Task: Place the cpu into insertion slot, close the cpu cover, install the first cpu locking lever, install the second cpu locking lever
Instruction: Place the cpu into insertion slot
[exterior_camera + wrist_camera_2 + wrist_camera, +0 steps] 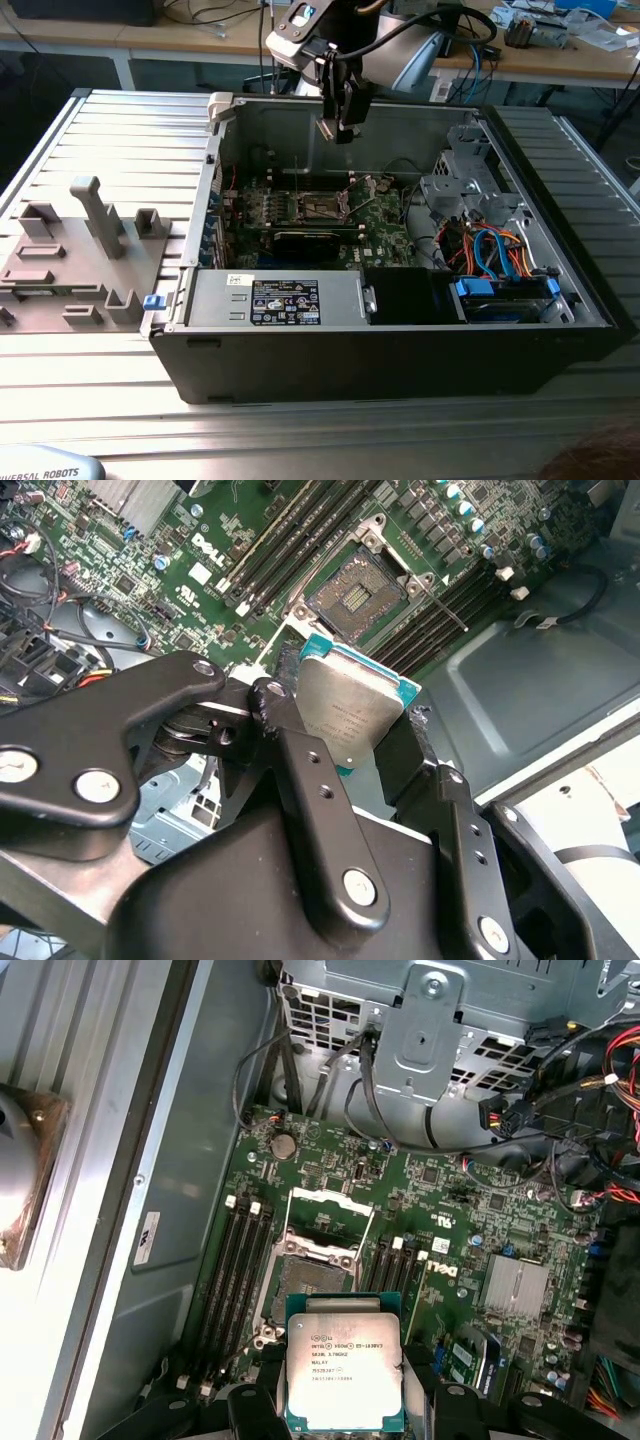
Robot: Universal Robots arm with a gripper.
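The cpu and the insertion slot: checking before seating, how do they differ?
The cpu has a silver-grey metal top; the insertion slot is dark inside a silver rim. The cpu is clamped between the fingers; the insertion slot sits empty on the green motherboard. Both are roughly square.

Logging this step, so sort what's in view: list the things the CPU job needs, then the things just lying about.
Job: small square silver-topped cpu, clamped in the black pincer; dark square silver-rimmed insertion slot, empty; thin silver-framed cpu cover, open.
Lying about: grey plastic fixture blocks; blue and orange cables; silver finned heatsink.
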